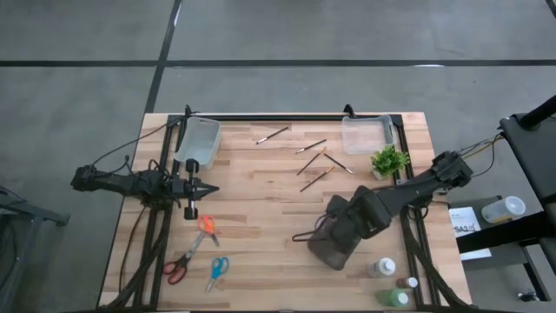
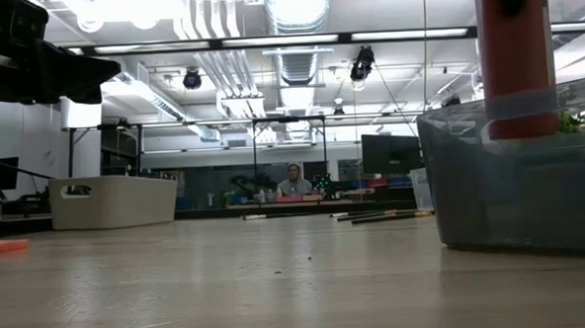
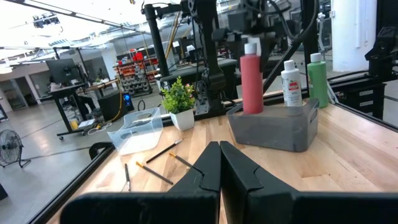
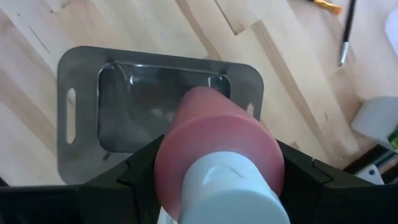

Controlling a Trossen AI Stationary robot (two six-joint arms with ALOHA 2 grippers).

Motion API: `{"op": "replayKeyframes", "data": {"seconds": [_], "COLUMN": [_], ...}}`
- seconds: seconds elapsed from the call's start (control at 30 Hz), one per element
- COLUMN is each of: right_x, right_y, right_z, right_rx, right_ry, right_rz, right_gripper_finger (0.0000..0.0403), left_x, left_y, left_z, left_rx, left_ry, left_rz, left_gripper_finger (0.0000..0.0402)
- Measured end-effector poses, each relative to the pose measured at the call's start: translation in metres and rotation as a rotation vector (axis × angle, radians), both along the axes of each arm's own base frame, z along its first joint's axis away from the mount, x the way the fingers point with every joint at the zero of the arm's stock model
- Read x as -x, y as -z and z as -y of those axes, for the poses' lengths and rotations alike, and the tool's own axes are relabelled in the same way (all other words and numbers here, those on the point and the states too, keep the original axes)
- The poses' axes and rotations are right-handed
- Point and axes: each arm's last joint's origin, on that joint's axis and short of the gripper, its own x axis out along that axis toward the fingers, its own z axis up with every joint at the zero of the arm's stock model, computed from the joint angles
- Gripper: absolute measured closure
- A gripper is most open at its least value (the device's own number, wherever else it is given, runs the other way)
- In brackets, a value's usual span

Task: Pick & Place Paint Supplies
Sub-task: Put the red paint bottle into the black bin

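My right gripper point(image 1: 339, 228) is shut on a red paint bottle point(image 3: 252, 81) with a pale cap point(image 4: 231, 194), above a dark grey bin point(image 1: 333, 246). White point(image 1: 383, 267), dark red point(image 1: 406, 283) and green point(image 1: 395, 298) bottles stand upright on the table near its right front corner. Several thin dark paintbrushes point(image 1: 314, 163) lie flat at the far middle. My left gripper point(image 1: 207, 187) waits shut, pointing level, at the table's left. My right gripper pinches the red bottle's upper body point(image 4: 186, 146), just below the cap, between its two fingers point(image 4: 140, 171). The fingers come from above, pointing steeply down. The bottle hangs upright, and its lower end point(image 2: 518, 120) dips below the bin's rim, clear of the floor.
A pale opaque bin and a clear bin point(image 1: 198, 142) point(image 1: 367, 133) stand along the far edge. A small potted plant point(image 1: 389, 161) stands beside the right one. Three pairs of scissors, orange point(image 1: 205, 228), red point(image 1: 178, 268) and blue point(image 1: 217, 269), lie at the near left.
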Motion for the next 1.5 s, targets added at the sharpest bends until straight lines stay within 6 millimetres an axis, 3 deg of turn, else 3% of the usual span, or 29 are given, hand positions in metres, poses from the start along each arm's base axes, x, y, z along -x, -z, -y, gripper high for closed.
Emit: {"op": "replayKeyframes", "data": {"seconds": [0.63,1.2,1.5], "right_x": [0.024,0.026,0.026], "right_y": [0.034,0.069,0.071], "right_z": [0.047,0.053,0.053], "right_rx": [-0.133,-0.129,-0.125], "right_ry": [0.047,0.109,0.106], "right_rz": [0.130,0.096,0.104], "right_gripper_finger": [0.0182,0.0182,0.0181], "left_x": [0.000,0.000,0.000], "left_y": [0.000,0.000,0.000], "left_z": [0.000,0.000,0.000], "left_rx": [0.000,0.000,0.000], "left_ry": [0.000,0.000,0.000], "left_rz": [-0.001,0.000,-0.001], "left_gripper_finger": [0.0401,0.0401,0.0401]}}
